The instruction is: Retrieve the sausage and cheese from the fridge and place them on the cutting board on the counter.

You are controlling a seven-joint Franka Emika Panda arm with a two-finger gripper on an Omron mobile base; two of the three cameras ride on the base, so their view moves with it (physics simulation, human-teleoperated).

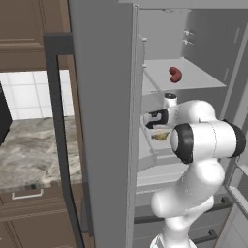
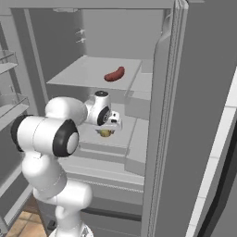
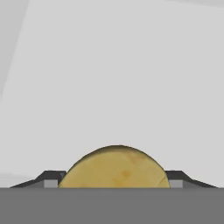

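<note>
No brand, label or writing can be read on anything here. The fridge (image 1: 104, 121) stands open, its plain grey door with a long dark bar handle (image 1: 60, 135) swung out toward the camera in the left base view. Inside, the walls and shelves are an even pale grey. The sausage (image 1: 175, 74) lies alone on the upper shelf (image 2: 83, 74) of the fridge, well above the gripper (image 2: 107, 128) and apart from it.

The arm reaches into the fridge one shelf below the sausage. The cheese (image 3: 114, 168) sits on that lower shelf (image 3: 113, 78), and in the hand view it fills the space between the two dark fingertips (image 3: 50, 178), its sides reaching right up to both of them. The jaws stand part-way apart around the cheese; whether they are already pressing on it cannot be told. In the right base view the cheese (image 2: 105, 133) shows just under the hand as a small yellow lump.

Left of the fridge door in the left base view runs the counter (image 1: 29, 150), a grey-beige marbled stone top over a dark brown drawer (image 1: 29, 196) with a silver handle, backed by white wall tiles (image 1: 29, 94) and dark brown upper cabinets (image 1: 22, 34).
</note>
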